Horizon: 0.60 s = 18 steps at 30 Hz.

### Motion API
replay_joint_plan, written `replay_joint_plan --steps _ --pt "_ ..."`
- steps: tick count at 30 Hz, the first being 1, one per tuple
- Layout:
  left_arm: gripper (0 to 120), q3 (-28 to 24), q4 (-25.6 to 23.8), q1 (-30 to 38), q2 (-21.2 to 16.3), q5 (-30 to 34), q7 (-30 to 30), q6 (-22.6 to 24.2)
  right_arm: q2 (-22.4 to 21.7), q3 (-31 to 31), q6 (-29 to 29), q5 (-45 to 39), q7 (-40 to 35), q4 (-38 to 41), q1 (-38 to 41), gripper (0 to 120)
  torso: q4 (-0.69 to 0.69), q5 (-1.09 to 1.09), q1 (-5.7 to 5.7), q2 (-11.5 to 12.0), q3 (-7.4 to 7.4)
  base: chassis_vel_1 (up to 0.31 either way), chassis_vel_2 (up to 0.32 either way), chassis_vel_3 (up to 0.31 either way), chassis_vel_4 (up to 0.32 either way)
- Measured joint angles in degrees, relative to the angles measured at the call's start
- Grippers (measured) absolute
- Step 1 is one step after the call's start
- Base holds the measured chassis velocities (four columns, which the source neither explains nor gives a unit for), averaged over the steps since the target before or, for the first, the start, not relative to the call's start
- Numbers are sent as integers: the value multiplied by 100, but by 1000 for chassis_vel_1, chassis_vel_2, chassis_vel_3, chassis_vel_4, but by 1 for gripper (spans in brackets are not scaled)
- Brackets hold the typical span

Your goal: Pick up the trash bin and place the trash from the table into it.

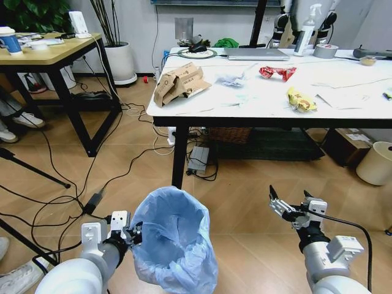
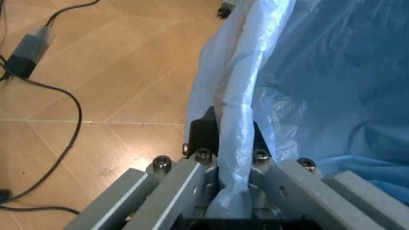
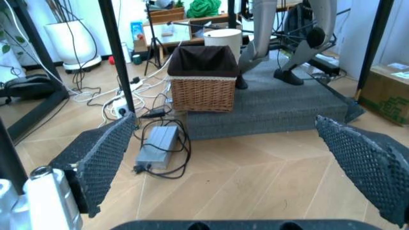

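Left gripper (image 1: 131,234): fingers clamped on the rim of the round bin lined with light-blue crinkled plastic (image 1: 174,242), near left.
Right gripper (image 1: 289,205): fingers spread apart, nothing held, near right.
Torn brown cardboard box (image 1: 180,82): lying on the white marble-look counter (image 1: 263,101), far left.

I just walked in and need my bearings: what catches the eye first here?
The blue-bagged bin, low in front, its rim pinched by the left tool. Beyond it, litter lies on the white table: a torn box and a red wrapper. The right tool hangs open, empty.

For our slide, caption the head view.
Left gripper grips the blue-bagged bin; right gripper waits open below the littered table.
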State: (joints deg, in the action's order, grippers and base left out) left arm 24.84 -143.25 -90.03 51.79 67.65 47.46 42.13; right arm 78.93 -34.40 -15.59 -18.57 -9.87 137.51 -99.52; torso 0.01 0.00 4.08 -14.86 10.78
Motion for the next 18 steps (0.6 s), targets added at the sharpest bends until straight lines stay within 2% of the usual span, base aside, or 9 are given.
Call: replay_joint_plan --steps 3,18 --pt "0 -72 0 123 -20 319 197 0 11 -7 6 42 -6 18 -48 100 -1 0 24 -87 63 0 0 0 0" --pt "0 -55 0 162 -34 389 246 0 20 -25 -8 90 -55 72 -57 100 0 0 126 -414 286 0 0 0 0"
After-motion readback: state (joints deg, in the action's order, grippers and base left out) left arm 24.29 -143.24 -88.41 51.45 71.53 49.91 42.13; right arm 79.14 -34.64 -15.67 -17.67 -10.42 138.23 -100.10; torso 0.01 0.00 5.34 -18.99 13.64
